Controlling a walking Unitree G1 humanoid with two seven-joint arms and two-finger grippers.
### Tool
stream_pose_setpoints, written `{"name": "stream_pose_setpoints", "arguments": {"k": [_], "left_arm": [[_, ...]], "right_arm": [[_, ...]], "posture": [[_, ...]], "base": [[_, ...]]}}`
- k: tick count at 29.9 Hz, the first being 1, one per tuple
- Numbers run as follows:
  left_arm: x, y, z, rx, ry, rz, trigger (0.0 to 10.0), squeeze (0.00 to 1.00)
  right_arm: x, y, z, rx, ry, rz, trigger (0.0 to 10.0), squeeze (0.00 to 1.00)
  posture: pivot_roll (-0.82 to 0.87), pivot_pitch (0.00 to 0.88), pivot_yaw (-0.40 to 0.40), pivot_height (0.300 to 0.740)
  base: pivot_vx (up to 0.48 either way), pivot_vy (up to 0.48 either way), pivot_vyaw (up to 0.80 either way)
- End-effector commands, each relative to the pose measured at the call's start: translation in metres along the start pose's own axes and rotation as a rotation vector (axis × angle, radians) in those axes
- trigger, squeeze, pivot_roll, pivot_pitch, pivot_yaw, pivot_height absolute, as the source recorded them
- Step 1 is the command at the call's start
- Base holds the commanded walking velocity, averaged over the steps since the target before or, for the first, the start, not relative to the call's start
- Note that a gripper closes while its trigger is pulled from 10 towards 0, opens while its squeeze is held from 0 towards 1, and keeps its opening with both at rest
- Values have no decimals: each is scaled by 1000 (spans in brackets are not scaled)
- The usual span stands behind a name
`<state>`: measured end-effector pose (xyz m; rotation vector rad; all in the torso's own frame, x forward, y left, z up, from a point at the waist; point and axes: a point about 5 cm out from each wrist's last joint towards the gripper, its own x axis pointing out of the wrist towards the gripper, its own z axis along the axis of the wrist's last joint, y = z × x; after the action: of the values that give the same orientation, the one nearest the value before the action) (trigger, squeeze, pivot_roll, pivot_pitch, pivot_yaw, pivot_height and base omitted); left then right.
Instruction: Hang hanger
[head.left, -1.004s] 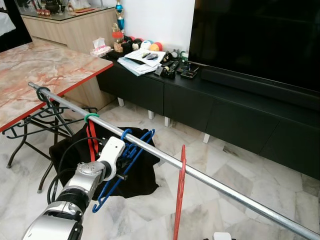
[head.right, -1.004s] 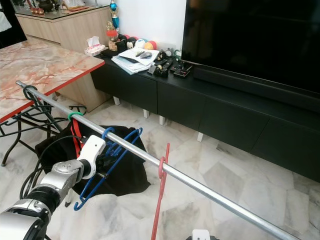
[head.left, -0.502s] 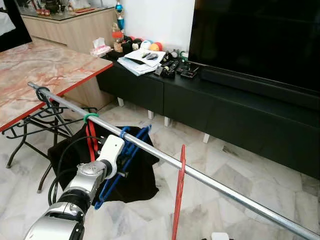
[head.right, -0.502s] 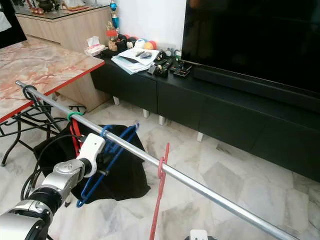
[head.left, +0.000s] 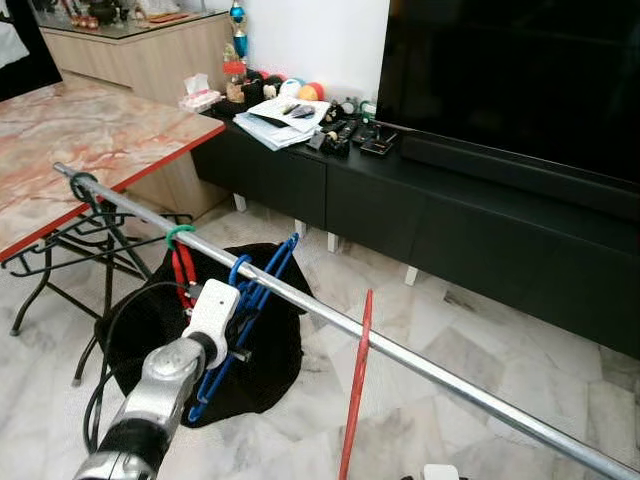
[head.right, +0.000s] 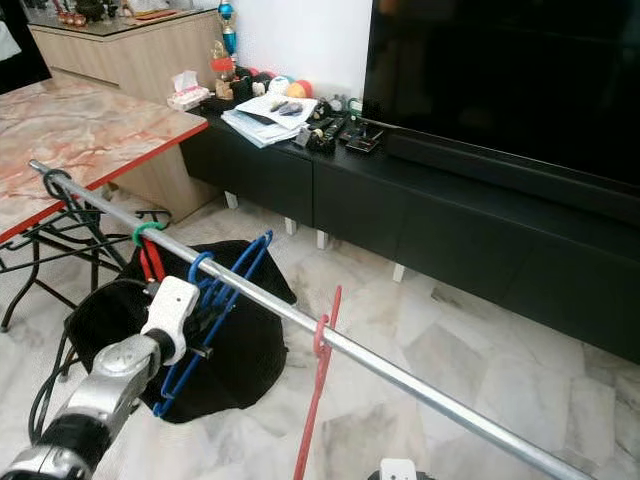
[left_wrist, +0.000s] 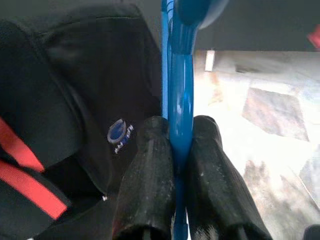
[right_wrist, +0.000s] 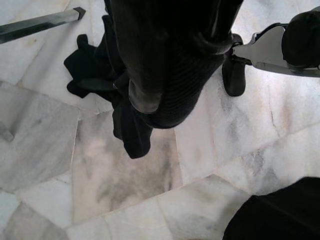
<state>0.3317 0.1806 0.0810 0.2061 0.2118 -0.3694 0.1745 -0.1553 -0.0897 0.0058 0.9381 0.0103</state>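
A blue hanger (head.left: 252, 300) has its hook (head.right: 196, 264) curled over the slanting metal rail (head.left: 430, 368). My left gripper (head.left: 236, 340) is shut on the hanger's lower part, just below the rail. In the left wrist view both black fingers (left_wrist: 150, 170) pinch the blue bar (left_wrist: 180, 110). A red strap on a green loop (head.left: 180, 262) hangs close on the left of the blue hanger. A red hanger (head.left: 357, 390) hangs further right along the rail. My right gripper (right_wrist: 165, 95) hangs idle over the marble floor, fingers together.
A marble-topped table (head.left: 70, 150) with black chair frames (head.left: 60, 260) stands at the left. A black cloth (head.left: 270, 360) hangs under the rail. A long black TV console (head.left: 470, 230) with clutter runs along the far wall.
My left arm has turned a little. The blue hanger has slid left along the rail toward the green loop and now hangs steeper.
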Motion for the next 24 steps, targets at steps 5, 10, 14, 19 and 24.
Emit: {"name": "stream_pose_setpoints", "arguments": {"k": [5, 10, 14, 19, 24], "left_arm": [[-28, -13, -26, 117, 80, -189, 0, 0], [-36, -9, -57, 96, 214, -144, 9686, 0], [-39, -10, -79, 46, 319, -85, 10000, 0], [-50, -15, -117, -113, 483, 76, 10000, 0], [-74, -27, -152, -179, 651, 183, 10000, 0]], "right_arm": [[-1, 13, -5, -3, 9, 16, 10000, 0], [0, 22, -1, -7, 3, 25, 10000, 0], [1, 23, 2, -7, -4, 24, 10000, 0], [1, 19, 2, -10, -4, 16, 10000, 0], [1, 3, 2, -6, -3, -4, 10000, 0]], "posture": [[21, 12, 35, 740], [19, 2, 37, 740], [15, 0, 35, 740], [6, 0, 36, 740], [-3, 0, 40, 740]], "base": [[0, 0, 0], [0, 0, 0], [0, 0, 0], [0, 0, 0], [0, 0, 0]]}}
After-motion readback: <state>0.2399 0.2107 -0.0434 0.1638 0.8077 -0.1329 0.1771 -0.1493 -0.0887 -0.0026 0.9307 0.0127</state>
